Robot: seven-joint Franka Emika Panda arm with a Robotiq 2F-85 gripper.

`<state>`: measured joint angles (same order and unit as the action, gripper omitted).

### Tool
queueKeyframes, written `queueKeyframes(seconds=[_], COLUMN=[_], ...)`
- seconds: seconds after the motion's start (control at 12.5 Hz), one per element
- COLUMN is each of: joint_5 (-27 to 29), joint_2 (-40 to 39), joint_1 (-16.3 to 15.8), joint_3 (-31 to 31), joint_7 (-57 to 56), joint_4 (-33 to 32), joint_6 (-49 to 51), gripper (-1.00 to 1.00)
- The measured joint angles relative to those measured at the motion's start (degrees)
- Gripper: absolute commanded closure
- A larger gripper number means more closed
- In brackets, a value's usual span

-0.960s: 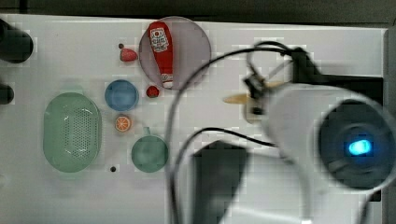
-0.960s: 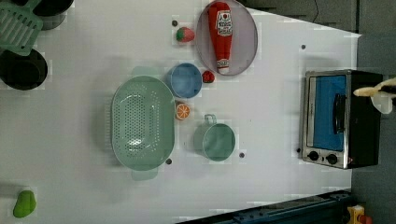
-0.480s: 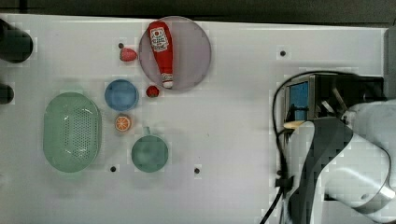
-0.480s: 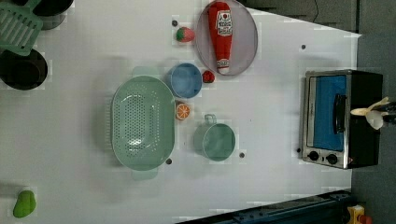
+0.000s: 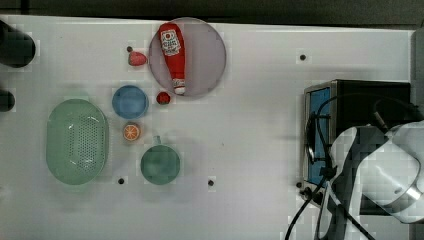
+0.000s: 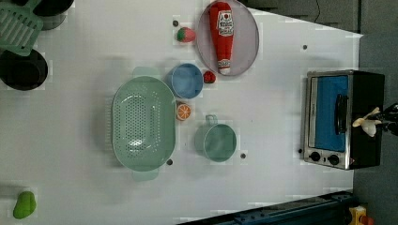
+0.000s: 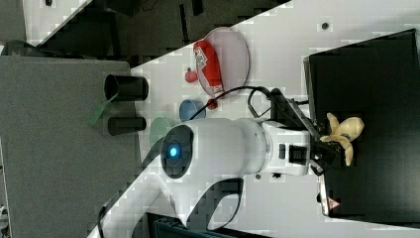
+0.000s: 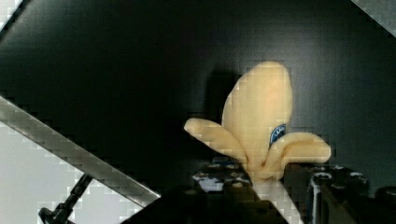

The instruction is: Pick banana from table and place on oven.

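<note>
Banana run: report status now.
Gripper opening around banana. Banana over the oven top, not released. Nothing lying on the oven top.

You are seeing the white arm (image 7: pixel 233 144) reaching toward the right view's right, with the gripper (image 7: pixel 333 144) opening around the banana (image 7: pixel 343 133) over the oven (image 7: pixel 366 109), whose black top is facing the camera. Behind the arm, on the table (image 7: pixel 282 25), a red ketchup bottle (image 7: pixel 208 67) is lying on a round plate (image 7: pixel 233 57), near a blue bowl (image 7: pixel 188 109).
</note>
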<state>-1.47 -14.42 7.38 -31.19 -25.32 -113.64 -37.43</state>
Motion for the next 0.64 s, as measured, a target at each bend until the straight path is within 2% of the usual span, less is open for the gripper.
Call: queueKeyframes(seconds=[0.24,0.48,0.64], joint_5=[-1.96,0.04,-1.86], joint_2=[-0.21,0.83,1.52], joint_1=[-0.70,-0.81,-1.24], joint_3=[0.20,0.95,0.90], joint_7=[-0.28,-2.21,-2.41], joint_4=[0.17,-0.73,-0.06], joint_6=[0.20,-0.14,0.53], gripper=[-0.24,-0.93,-1.00])
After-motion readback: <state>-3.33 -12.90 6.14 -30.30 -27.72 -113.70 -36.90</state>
